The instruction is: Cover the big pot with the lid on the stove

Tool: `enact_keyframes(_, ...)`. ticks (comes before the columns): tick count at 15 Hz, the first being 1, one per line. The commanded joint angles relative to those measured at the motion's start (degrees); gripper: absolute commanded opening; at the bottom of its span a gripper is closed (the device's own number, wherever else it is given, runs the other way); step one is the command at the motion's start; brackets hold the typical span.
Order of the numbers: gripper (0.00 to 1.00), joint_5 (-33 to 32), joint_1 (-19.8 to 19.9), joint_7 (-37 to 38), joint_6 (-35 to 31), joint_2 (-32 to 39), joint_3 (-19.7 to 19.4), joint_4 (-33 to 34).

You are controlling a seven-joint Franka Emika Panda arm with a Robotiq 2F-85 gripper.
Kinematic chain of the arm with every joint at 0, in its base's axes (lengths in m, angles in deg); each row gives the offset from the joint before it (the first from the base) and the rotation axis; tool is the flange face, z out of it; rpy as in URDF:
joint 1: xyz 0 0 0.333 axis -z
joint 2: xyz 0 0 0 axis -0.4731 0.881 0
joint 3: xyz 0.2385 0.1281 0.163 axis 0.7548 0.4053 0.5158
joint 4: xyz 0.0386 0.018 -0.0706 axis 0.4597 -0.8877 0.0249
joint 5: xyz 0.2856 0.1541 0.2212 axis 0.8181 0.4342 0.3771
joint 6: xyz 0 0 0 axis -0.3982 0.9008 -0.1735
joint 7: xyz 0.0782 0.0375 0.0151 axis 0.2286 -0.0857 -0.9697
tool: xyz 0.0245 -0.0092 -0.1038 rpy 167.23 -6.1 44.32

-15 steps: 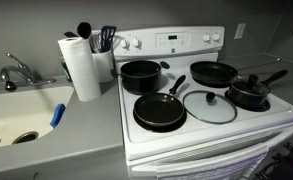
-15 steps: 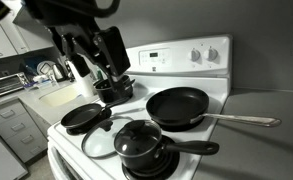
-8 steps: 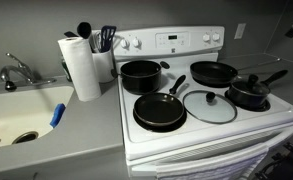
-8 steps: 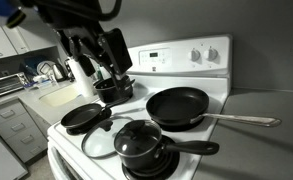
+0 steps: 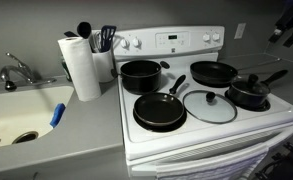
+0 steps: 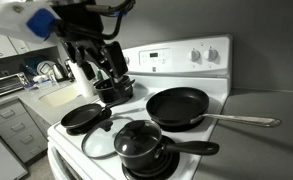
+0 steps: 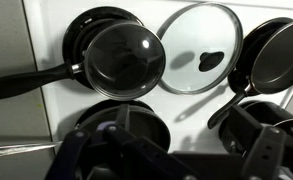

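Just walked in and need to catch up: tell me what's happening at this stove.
The robot arm's gripper hovers open above the stove, well to the right of the big pot, holding nothing. The pot sits uncovered on a back burner. The glass lid lies flat between the front burners, with nothing touching it. The covering job has not yet begun: the lid has to be picked up first.

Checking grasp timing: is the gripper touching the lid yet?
Apart. In an exterior view the gripper hangs well to the right of the big pot; the lid lies flat further forward.
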Motion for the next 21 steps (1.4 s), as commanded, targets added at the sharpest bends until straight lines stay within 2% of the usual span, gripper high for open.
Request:
enact_keyframes(1, 1.00, 3.44, -1.84, -1.56, -0.23, 3.60, 1.23, 1.94)
enact_keyframes(2, 1.00, 4.64, -2.87, -2.40, -0.35, 3.95, 1.23, 1.71)
enact_keyframes(3, 1.00, 3.10, -0.79, -1.16, 0.09, 1.61, 1.66, 0.49)
enact_keyframes(8, 1.00, 4.02, -2.04, -1.50, 0.06, 2.65, 1.99, 0.78)
enact_keyframes(11, 1.00, 1.86, -1.08, 3.38, -3.24, 4.70, 6.05, 1.18)
enact_keyframes(15, 1.00, 6.95, -3.47, 8.93, -11.62, 7.84, 9.25, 0.48)
enact_keyframes(17, 1.00, 10.26, -5.41, 8.68, -13.78, 10.60, 9.28, 0.60)
enact_keyframes(18, 1.00, 12.04, -6.66, 7.16, -14.38, 11.62, 8.90, 0.59)
enact_keyframes(19, 1.00, 9.37, -4.76, 8.36, -12.02, 8.40, 9.72, 0.27)
enact_keyframes(21, 1.00, 9.72, -5.15, 8.33, -12.36, 9.50, 9.81, 0.30)
